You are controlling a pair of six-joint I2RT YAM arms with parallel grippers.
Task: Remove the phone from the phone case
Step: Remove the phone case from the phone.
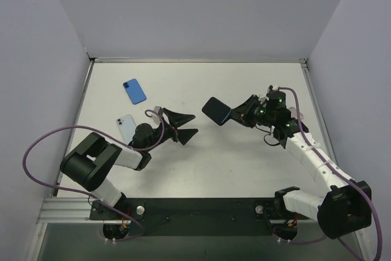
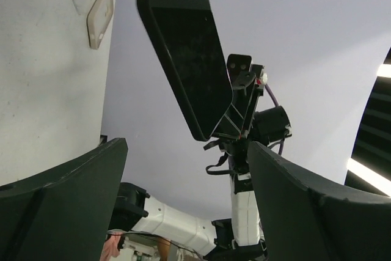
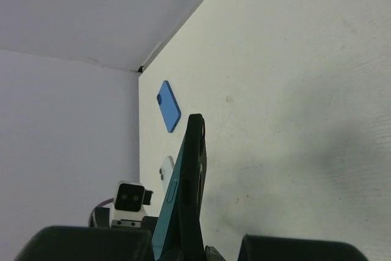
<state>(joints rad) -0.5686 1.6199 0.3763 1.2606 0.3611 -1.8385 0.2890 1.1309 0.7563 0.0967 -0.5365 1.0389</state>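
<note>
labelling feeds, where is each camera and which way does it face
top external: above and behind the bases, looking down at the white table; both arms show, right end effector holding the black-cased phone.
left wrist: on the left arm, facing that phone's dark screen; its own open black fingers frame it.
right wrist: sights along the phone's edge toward a flat blue phone; own fingers below.
Shared: the held phone, in all three.

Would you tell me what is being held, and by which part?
The right gripper holds the black-cased rectangular phone by one end; the left gripper is empty.
</note>
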